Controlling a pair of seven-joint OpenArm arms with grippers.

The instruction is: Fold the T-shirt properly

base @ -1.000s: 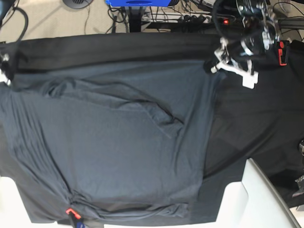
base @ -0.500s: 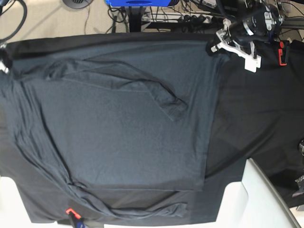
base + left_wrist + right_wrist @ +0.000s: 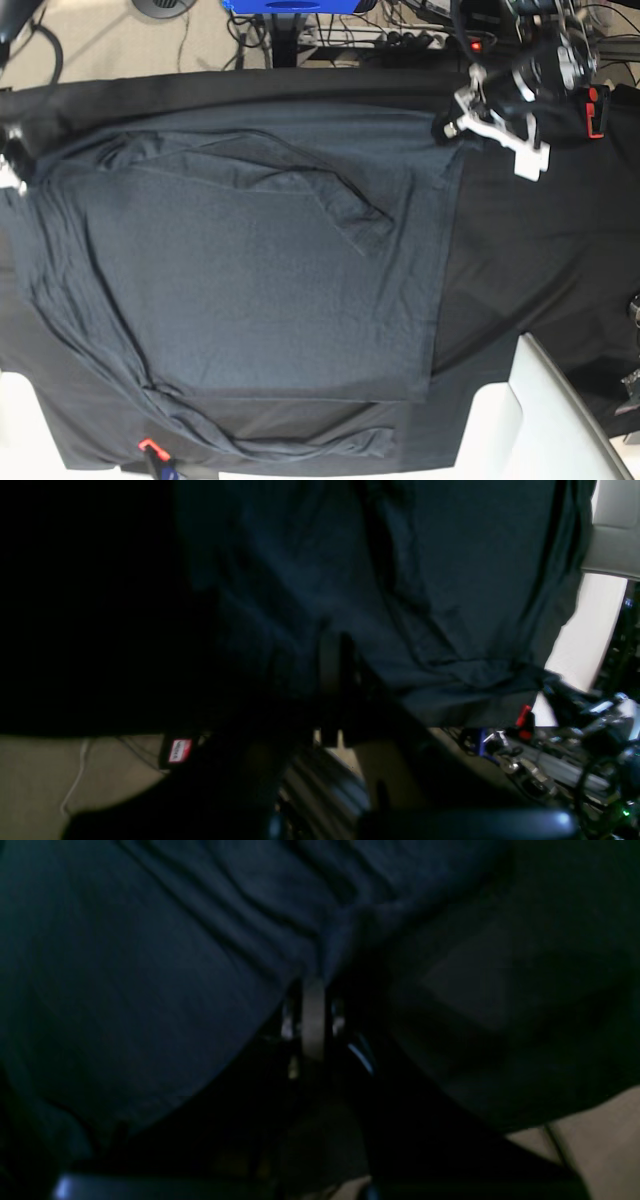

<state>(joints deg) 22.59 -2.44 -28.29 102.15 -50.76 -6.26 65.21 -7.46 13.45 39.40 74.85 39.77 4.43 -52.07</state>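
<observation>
The dark slate-grey T-shirt lies spread over the black tablecloth, with one long sleeve folded across its upper part. My left gripper is shut on the shirt's far right corner. My right gripper is at the left edge of the base view, shut on the far left corner. In the left wrist view the shirt hangs from the shut gripper. The right wrist view shows creased shirt cloth pinched in the shut gripper.
A white curved piece sticks in at the near right, and another white patch sits at the near left. A red clamp holds the cloth at the far right. An orange clip sits at the near edge. Cables lie behind the table.
Both grippers first pulled the shirt's far edge toward the back of the table, stretching it flat. They then came slightly nearer again, still shut on the corners.
</observation>
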